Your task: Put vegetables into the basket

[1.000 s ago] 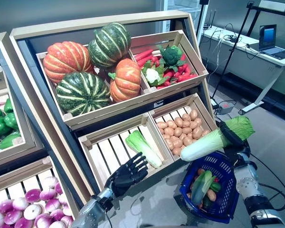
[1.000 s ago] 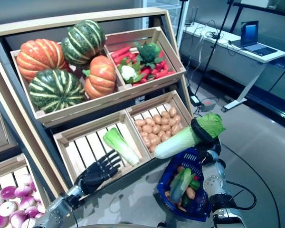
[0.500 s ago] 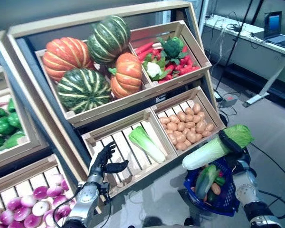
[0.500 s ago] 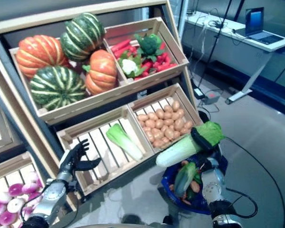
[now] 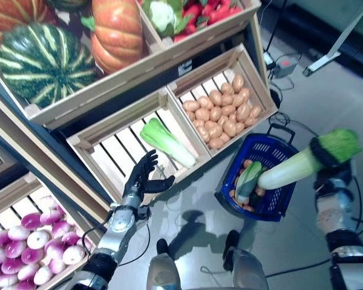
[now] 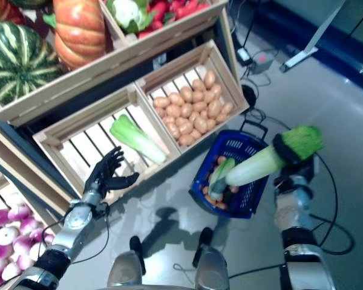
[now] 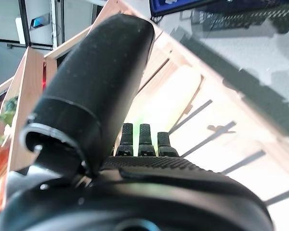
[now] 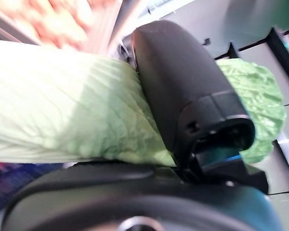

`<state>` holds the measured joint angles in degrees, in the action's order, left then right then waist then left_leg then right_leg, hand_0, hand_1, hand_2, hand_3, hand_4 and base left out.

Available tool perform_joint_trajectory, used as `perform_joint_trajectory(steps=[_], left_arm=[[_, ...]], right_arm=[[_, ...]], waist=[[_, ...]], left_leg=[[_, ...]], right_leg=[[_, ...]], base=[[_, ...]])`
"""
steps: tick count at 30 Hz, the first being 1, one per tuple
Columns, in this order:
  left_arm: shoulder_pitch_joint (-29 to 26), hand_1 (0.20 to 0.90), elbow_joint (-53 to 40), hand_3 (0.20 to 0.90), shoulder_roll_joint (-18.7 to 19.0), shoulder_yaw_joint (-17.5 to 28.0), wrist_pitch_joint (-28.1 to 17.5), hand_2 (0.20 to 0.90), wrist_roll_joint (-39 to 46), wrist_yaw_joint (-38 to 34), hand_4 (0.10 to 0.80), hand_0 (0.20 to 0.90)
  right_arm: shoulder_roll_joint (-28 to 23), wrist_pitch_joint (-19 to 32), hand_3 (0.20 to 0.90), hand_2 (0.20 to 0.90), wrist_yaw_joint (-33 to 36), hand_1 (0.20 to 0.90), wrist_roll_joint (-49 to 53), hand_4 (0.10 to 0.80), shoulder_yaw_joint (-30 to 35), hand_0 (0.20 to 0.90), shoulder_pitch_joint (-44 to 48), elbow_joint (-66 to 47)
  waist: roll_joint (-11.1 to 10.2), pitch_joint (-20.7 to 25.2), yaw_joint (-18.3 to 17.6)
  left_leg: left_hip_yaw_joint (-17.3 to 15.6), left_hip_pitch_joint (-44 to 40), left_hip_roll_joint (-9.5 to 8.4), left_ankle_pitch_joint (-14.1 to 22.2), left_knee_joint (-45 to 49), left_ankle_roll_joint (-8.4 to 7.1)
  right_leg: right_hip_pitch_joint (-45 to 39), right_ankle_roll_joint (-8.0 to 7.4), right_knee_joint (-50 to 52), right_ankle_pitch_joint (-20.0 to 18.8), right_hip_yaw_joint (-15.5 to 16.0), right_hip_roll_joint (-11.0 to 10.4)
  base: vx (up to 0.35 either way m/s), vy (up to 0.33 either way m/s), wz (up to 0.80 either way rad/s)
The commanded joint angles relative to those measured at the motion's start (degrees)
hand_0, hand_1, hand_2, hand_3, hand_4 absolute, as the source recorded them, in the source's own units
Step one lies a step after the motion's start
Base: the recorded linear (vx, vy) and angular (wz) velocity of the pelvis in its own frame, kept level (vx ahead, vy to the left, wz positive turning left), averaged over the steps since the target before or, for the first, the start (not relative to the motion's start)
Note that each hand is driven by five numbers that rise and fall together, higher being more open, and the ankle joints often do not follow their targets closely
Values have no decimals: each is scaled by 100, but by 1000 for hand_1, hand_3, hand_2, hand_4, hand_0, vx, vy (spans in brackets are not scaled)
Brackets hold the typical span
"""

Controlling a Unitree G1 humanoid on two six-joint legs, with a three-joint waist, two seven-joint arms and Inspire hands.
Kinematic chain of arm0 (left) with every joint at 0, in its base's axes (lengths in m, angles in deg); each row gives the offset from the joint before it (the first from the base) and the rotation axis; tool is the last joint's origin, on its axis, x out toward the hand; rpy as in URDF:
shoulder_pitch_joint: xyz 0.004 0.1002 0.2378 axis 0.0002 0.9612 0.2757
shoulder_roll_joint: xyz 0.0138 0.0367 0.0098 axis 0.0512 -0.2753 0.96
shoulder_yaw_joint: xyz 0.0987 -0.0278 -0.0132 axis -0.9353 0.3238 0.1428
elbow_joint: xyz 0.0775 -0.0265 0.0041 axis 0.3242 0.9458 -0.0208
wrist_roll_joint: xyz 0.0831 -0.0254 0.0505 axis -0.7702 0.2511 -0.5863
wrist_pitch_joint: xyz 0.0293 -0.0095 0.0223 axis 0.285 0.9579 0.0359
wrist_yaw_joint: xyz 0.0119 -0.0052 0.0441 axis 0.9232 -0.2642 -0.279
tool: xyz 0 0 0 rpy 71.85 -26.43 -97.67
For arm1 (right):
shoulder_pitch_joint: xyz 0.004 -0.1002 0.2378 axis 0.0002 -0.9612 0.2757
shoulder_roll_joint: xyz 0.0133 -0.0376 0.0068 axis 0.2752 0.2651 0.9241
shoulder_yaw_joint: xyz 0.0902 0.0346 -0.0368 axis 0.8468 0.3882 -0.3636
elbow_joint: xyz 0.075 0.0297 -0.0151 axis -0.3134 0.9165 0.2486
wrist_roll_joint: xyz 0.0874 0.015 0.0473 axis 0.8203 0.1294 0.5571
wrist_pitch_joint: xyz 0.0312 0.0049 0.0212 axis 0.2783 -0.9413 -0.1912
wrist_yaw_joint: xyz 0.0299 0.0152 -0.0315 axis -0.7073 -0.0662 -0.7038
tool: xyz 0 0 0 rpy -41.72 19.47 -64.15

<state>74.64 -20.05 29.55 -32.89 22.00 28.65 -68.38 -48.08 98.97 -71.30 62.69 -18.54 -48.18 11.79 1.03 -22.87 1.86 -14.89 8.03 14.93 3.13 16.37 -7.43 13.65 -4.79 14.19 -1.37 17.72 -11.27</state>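
Note:
My right hand (image 5: 324, 152) is shut on a long napa cabbage (image 5: 293, 169), held level with its white end over the blue basket (image 5: 277, 206) on the floor. The basket holds a cucumber (image 5: 248, 180) and other vegetables. In the right wrist view the thumb (image 8: 178, 96) wraps over the cabbage (image 8: 62, 115). A second cabbage (image 5: 166, 142) lies in the slatted lower crate (image 5: 118, 154). My left hand (image 5: 143, 178) hangs open at that crate's front edge, apart from the cabbage; its fingers (image 7: 142, 139) point into the crate in the left wrist view.
A crate of potatoes (image 5: 224, 112) sits right of the slatted crate. Above are pumpkins (image 5: 45, 60) and a crate of mixed vegetables (image 5: 181, 12). Purple and white onions (image 5: 30, 241) fill a bin at lower left. A desk leg (image 5: 342, 39) stands at upper right.
The camera has tilted down, so the whole scene has shifted up. My right hand still holds the cabbage, now over the basket. The left hand stays open by the crate's front.

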Motion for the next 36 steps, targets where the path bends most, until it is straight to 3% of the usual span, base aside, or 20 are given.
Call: perform_joint_trajectory(steps=[1, 6, 10, 17, 22, 27, 28, 29, 36], left_arm=[[-458, 900, -641, 900, 249, -40, -821, 900, 80, -114, 800, 900], [-617, 900, -873, 900, 267, -205, -1027, 900, 35, -221, 800, 900], [-728, 900, -976, 900, 261, -316, -1237, 900, -118, -637, 800, 900], [-951, 900, -1324, 900, 389, -477, -1593, 900, 357, -253, 800, 900], [-1156, 900, -1261, 900, 395, -554, -1789, 900, 559, -372, 800, 900], [-1241, 900, -1368, 900, 427, -615, -1928, 900, 576, -551, 800, 900], [-1256, 900, -1364, 900, 435, -625, -1925, 900, 576, -596, 800, 900], [-1267, 900, -1359, 900, 435, -625, -1930, 900, 554, -638, 800, 900], [-1407, 900, -1326, 900, 560, -608, -1952, 900, -144, -1328, 800, 900]], right_arm=[[-416, 907, 300, 300, 171, 300, -468, 400, 133, 300, 746, -357], [-646, 871, 300, 300, 436, 300, -857, 400, -93, 300, 1229, -146], [-872, 725, 300, 300, 862, 300, -1342, 400, -292, 300, 1592, 197], [-1148, 128, 300, 300, 839, 300, -1934, 400, -693, 300, 2242, 936], [-1220, -328, 300, 300, 949, 300, -2123, 400, -1075, 300, 2752, 1589], [-1315, -243, 300, 300, 989, 300, -2211, 400, -1167, 300, 3008, 1959], [-1334, -195, 514, 514, 1018, 514, -2179, 543, -1196, 514, 3045, 2013], [-1354, -168, 900, 900, 1041, 900, -2185, 800, -1195, 900, 3066, 2045], [-1398, -324, 900, 900, 1122, 900, -2201, 800, -1290, 900, 3104, 2072]], waist=[[-125, 238, 86], [-49, -19, 121], [38, -130, 138], [202, -341, 198], [300, -403, 224], [382, -455, 240], [397, -459, 241], [403, -457, 235], [387, -451, 219]], left_leg=[[415, 750, -11, 483, 1158, 31], [665, 1420, -13, 929, 2094, 155], [685, 1818, 1, 1174, 2636, 201], [901, 2633, -77, 1636, 3712, 218], [1041, 2993, -81, 1927, 4186, 126], [1173, 3421, -63, 2107, 4656, 89], [1189, 3497, -68, 2129, 4721, 95], [1200, 3558, -71, 2151, 4796, 90], [1247, 3740, -103, 2218, 4975, 107]], right_leg=[[-253, -281, 850, 500, -54, -739], [401, -175, 1869, 826, -212, -999], [865, -127, 2567, 1073, -271, -1185], [1899, -154, 3855, 1492, -534, -1606], [2382, -228, 4354, 1763, -780, -1658], [2832, -212, 4800, 1972, -948, -1670], [2921, -212, 4872, 2000, -984, -1662], [2989, -207, 4943, 2026, -1006, -1660], [3200, -198, 5164, 2118, -1030, -1609]], base=[[-89, -1, -1], [-78, 19, 2], [-40, 40, 11], [-10, 27, 14], [43, 22, 2], [6, -4, 9], [4, -12, 5], [0, -12, 6], [-1, -24, 7]])
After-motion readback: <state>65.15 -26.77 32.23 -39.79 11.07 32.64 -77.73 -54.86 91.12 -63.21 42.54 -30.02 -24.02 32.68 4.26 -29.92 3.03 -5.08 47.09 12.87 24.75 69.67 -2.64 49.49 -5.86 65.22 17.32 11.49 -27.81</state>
